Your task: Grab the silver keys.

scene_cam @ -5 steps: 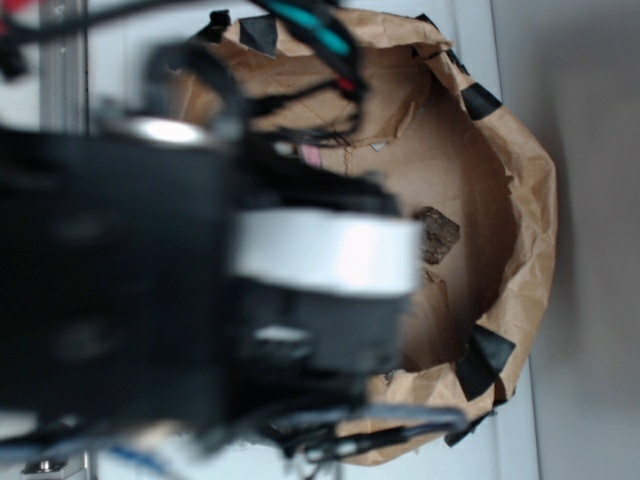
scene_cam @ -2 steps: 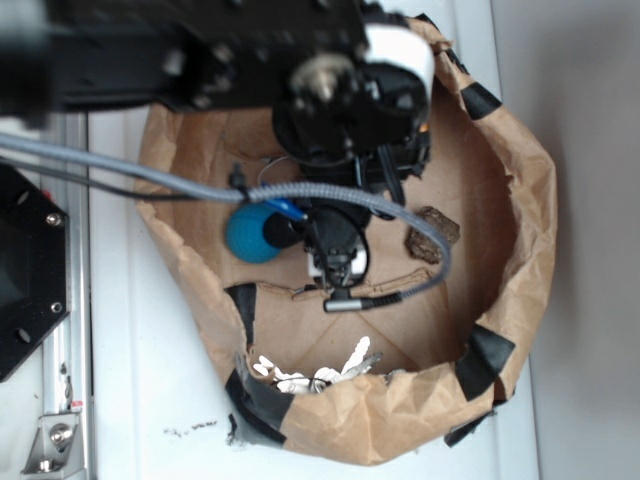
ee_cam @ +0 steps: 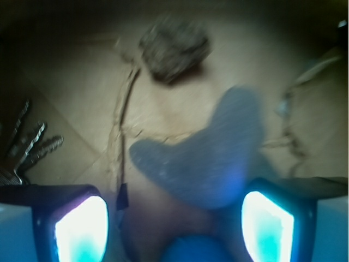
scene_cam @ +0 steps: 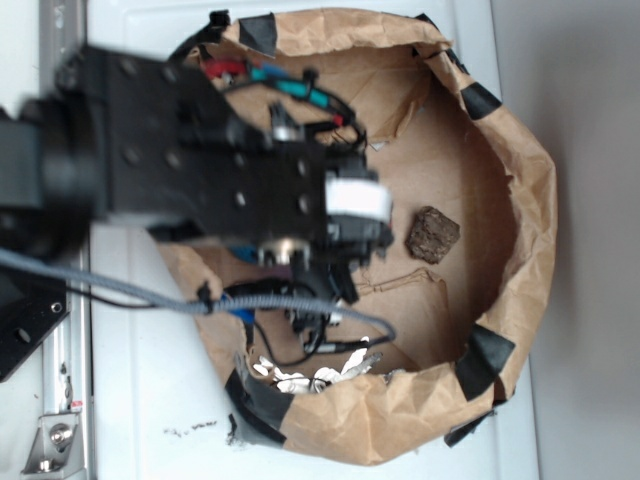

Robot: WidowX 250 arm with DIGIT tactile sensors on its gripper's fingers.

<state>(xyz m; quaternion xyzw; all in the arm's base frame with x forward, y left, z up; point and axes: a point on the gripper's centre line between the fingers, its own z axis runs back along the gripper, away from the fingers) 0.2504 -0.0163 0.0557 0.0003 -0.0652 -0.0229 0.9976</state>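
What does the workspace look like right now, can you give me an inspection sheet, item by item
Surface: brown paper bag lying open on a white table, its rim patched with black tape.
Job's things: silver keys fanned out against the bag's near wall, not gripped; in the wrist view they sit at the left edge.
Clutter: dark rough lump on the bag floor, apart from the keys; a blue round thing shows just below the gripper.
Grippers: gripper open and empty, over a grey-blue curved object on the bag floor, keys off to its side.
Cables: grey braided cable running across the arm into the bag.
Surroundings: metal rail and bracket at the table's left edge.
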